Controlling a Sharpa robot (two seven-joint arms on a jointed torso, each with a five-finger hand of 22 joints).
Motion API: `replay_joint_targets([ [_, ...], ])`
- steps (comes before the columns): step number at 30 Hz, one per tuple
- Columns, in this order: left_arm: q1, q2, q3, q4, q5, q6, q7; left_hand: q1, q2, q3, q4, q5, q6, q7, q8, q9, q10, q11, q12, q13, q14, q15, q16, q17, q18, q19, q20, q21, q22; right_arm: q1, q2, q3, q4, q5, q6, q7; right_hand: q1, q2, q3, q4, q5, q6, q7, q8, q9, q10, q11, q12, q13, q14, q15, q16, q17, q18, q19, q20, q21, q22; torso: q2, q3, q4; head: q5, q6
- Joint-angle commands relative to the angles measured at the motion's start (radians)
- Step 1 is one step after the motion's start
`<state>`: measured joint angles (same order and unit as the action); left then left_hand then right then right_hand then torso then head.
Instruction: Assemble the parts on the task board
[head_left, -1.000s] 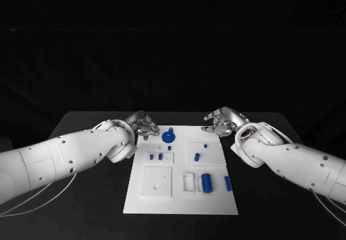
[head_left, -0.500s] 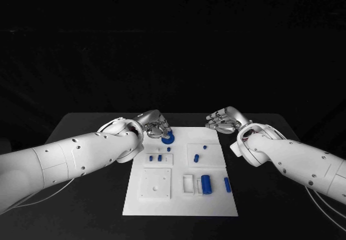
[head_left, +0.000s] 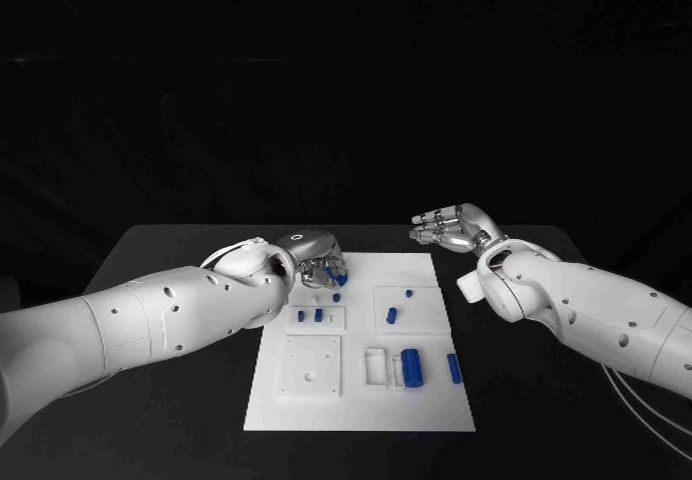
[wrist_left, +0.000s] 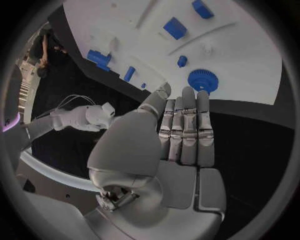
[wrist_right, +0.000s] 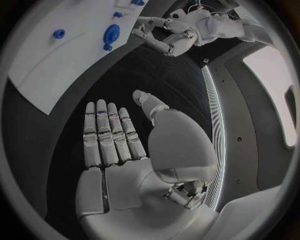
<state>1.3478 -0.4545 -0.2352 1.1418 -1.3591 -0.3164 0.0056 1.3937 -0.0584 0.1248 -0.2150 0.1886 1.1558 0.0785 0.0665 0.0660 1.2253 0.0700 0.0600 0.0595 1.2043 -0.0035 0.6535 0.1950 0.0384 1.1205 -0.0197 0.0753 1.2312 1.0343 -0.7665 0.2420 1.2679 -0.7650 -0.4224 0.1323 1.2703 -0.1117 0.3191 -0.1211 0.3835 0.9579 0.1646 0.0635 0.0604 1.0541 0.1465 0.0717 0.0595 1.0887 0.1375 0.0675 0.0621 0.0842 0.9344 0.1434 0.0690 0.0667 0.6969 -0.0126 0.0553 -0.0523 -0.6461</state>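
At the far left corner of the task board (head_left: 433, 405), the left hand (head_left: 315, 262) hangs over the blue gear (wrist_left: 202, 80). From the left wrist view its fingers (wrist_left: 187, 125) lie straight and side by side, thumb a little apart, nothing between them, the tips just short of the gear; whether any fingertip touches it cannot be told. Right hand (head_left: 450, 230) sits off the board's far right corner over the black table (head_left: 173, 250), palm flat, fingers extended together, holding nothing.

Risks, as judged from this pose:
- A flat hand coming down on the gear would push it rather than pick it up. The gear looks thin and low, so it would likely slide on the smooth white plate, possibly over the far board edge and onto the table.
- In the head view the hand covers most of the gear, so the approach is partly blind from that camera.
- A small blue peg (wrist_left: 182, 61) stands just beside the gear; a wide finger sweep could knock it.

Gear appearance: round, saturated blue, fine teeth around the rim, a raised hub at centre, lying flat on the board close to its edge. Other blue parts, a block (wrist_left: 174, 27) and a cylinder (head_left: 413, 365), sit in their recesses further along the board, well apart from either hand.
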Motion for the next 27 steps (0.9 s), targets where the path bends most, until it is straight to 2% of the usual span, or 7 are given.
replay_joint_targets([
  [1,-0.004,0.008,-0.001,-0.006,-0.095,0.038,0.014,-0.002,0.011,-0.008,-0.003,-0.001,0.008,0.009,-0.003,-0.001,-0.01,-0.001,-0.003,-0.001,0.016,-0.002,0.0,0.008,0.007,0.012,-0.004,-0.003,0.008,0.002,0.001,0.0,0.0,0.063,0.031,0.065,-0.006,0.005,-0.015,0.0,0.009,-0.011,0.0,-0.004,-0.001,-0.009,0.003,-0.004,-0.001,-0.009,0.002,-0.005,-0.001,0.0,-0.005,0.007,0.001,-0.001,0.002,-0.0003,-0.0007,-0.001,-0.001],
  [7,-0.013,0.019,-0.003,-0.02,-0.124,0.046,0.012,0.002,0.011,-0.013,-0.007,0.007,0.004,0.01,-0.004,-0.002,-0.041,0.004,-0.002,-0.001,0.026,-0.006,0.032,0.029,0.01,0.029,-0.009,0.002,0.032,0.006,0.001,0.0,0.001,0.067,0.027,0.076,-0.002,0.01,-0.035,-0.002,0.013,-0.019,0.0,-0.004,-0.001,-0.017,0.004,-0.004,-0.001,-0.016,0.004,-0.005,-0.002,0.001,-0.013,0.011,0.001,-0.001,0.006,-0.0006,-0.0015,-0.002,-0.001],
  [14,-0.022,0.032,-0.004,-0.04,-0.137,0.057,0.009,0.006,0.012,-0.016,-0.009,0.016,-0.028,0.011,-0.004,-0.003,-0.087,0.01,-0.003,-0.002,0.044,-0.016,0.113,0.064,0.018,0.062,-0.018,0.022,0.098,0.01,0.0,0.0,0.006,0.068,0.022,0.081,-0.003,0.01,-0.048,-0.001,0.015,-0.034,0.003,-0.005,-0.002,-0.021,0.008,-0.003,-0.001,-0.019,0.007,-0.005,-0.002,0.001,-0.017,0.012,0.001,-0.001,0.007,-0.0013,-0.0018,-0.005,-0.003],
  [21,-0.031,0.042,-0.005,-0.057,-0.144,0.064,0.009,0.005,0.015,-0.008,-0.011,0.018,-0.037,0.009,-0.004,-0.003,-0.09,0.006,-0.003,-0.002,0.051,-0.026,0.195,0.086,0.018,0.08,-0.027,0.062,0.102,0.011,-0.001,0.001,0.014,0.068,0.021,0.081,-0.002,0.012,-0.056,-0.001,0.016,-0.04,0.004,-0.005,-0.002,-0.022,0.01,-0.003,-0.001,-0.021,0.009,-0.005,-0.002,0.001,-0.019,0.013,0.001,-0.001,0.009,-0.0012,-0.0025,-0.006,-0.005],
  [23,-0.034,0.046,-0.005,-0.064,-0.146,0.066,0.011,-0.001,0.016,0.002,-0.014,0.018,-0.036,0.008,-0.004,-0.003,-0.089,0.003,-0.003,-0.003,0.056,-0.03,0.224,0.086,0.018,0.078,-0.032,0.094,0.102,0.011,-0.002,0.001,0.018,0.068,0.02,0.081,-0.001,0.012,-0.059,-0.001,0.017,-0.041,0.004,-0.005,-0.002,-0.022,0.011,-0.004,-0.001,-0.021,0.01,-0.005,-0.002,0.001,-0.019,0.013,0.001,-0.001,0.009,-0.0014,-0.002,-0.007,-0.007],
  [27,-0.039,0.051,-0.005,-0.076,-0.146,0.068,0.015,-0.003,0.02,0.014,-0.019,0.019,-0.034,0.008,-0.004,-0.003,-0.084,0.001,-0.003,-0.003,0.053,-0.032,0.237,0.084,0.019,0.071,-0.034,0.116,0.102,0.012,-0.003,0.001,0.024,0.062,0.018,0.08,-0.002,0.013,-0.062,0.0,0.022,-0.043,0.005,-0.005,-0.002,-0.023,0.011,-0.003,-0.001,-0.021,0.011,-0.005,-0.002,0.001,-0.02,0.013,0.001,-0.001,0.008,-0.001,-0.0022,-0.008,-0.009],
])
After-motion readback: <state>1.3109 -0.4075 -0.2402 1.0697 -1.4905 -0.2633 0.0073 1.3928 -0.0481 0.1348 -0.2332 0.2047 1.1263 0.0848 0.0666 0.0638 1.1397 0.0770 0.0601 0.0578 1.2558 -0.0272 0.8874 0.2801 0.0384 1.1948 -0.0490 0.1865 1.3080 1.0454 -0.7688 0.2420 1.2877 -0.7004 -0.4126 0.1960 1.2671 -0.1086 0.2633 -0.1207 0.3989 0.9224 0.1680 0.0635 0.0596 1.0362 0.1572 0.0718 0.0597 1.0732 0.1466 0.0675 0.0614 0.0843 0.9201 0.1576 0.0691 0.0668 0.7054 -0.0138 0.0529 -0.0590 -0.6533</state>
